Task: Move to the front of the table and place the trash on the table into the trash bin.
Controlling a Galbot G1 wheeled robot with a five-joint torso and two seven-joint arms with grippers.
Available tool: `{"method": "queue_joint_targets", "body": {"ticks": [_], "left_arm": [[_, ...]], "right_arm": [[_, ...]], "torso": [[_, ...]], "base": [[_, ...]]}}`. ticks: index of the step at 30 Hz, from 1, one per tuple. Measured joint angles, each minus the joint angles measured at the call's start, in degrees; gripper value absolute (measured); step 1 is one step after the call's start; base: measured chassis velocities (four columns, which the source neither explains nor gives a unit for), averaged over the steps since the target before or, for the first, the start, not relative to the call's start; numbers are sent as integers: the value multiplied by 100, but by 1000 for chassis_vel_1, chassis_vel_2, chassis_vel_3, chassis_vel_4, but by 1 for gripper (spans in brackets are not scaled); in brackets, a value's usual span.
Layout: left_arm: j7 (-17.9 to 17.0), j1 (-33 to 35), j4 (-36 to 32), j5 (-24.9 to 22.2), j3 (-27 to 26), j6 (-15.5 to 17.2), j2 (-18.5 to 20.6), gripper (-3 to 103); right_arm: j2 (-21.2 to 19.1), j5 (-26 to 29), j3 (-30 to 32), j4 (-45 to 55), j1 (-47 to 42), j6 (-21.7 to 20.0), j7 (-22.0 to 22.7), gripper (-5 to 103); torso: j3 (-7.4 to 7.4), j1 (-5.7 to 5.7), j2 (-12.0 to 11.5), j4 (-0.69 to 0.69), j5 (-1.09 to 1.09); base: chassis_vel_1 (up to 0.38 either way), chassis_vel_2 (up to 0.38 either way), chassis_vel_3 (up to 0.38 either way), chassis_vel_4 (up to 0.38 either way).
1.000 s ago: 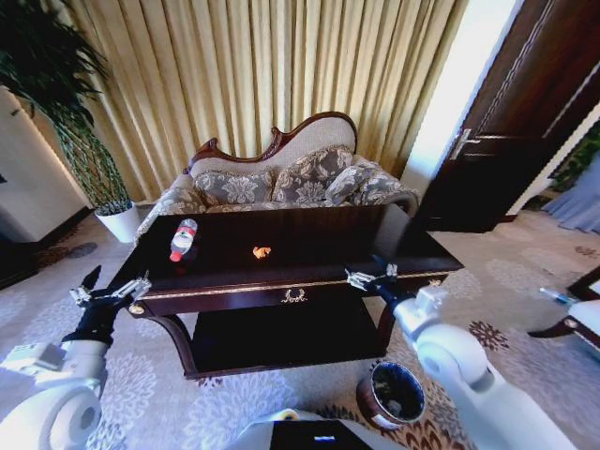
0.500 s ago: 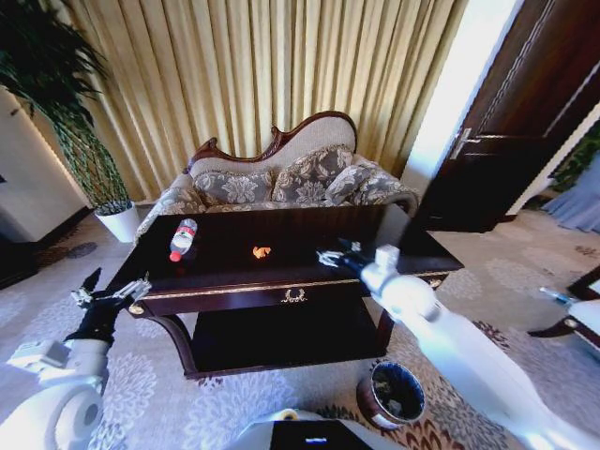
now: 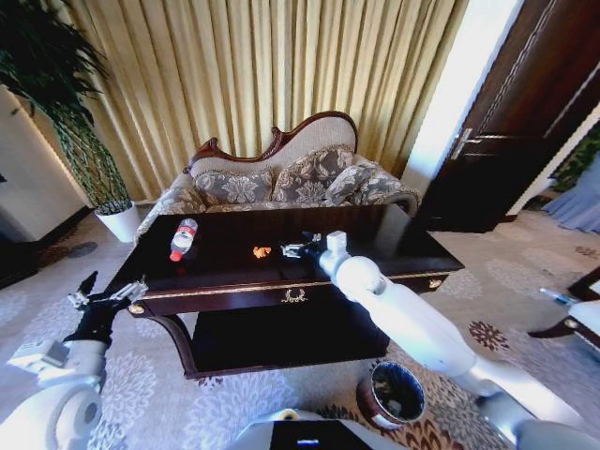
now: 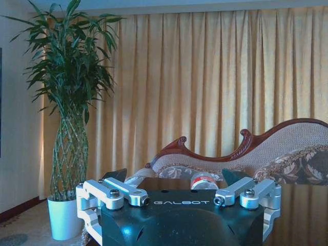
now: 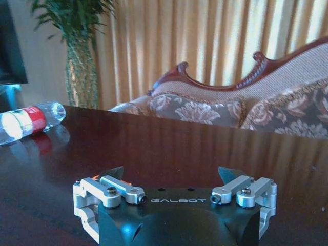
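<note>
Reached over the surface (image 3: 394, 246) with right claw (image 3: 292, 249) spread wide, empty, just right of orange scrap (image 3: 262, 251). Bottle (image 3: 183, 239) far left. Bin (image 3: 392, 393) near right on floor. Left claw (image 3: 108, 297) parked open. Risked nudging scrap away.

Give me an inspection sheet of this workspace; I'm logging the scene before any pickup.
Surface: table, dark glossy top, gold trim on its front.
Job's things: bottle lying on its side near the table's left end; orange scrap mid-table; trash bin on the carpet, front right.
Clutter: nothing seen.
End effectors: right end effector open, low over the table, beside the scrap; left end effector open, off the table's left front corner.
Cables: nothing seen.
Surroundings: sofa, curtains, potted plant, door.
</note>
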Motion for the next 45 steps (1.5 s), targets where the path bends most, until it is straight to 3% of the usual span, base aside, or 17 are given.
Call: {"method": "queue_joint_targets", "body": {"ticks": [5, 25, 45], "left_arm": [[1, 10, -2, 8, -2, -3, -1, 100], [13, 55, -92, -11, -64, -30, -28, 100], [22, 52, -26, -84, -124, -49, -7, 100]], "right_arm": [[194, 210, -117, 54, 20, -121, 344, 100], [389, 275, -762, -305, 489, -8, 164, 100], [695, 388, -1150, -553, 736, -129, 546, 100]], "torso": [[-1, 0, 0, 0, 0], [0, 0, 0, 1, 1], [0, -1, 1, 0, 1]], "base": [[0, 0, 0, 0], [0, 0, 0, 0], [0, 0, 0, 0]]}}
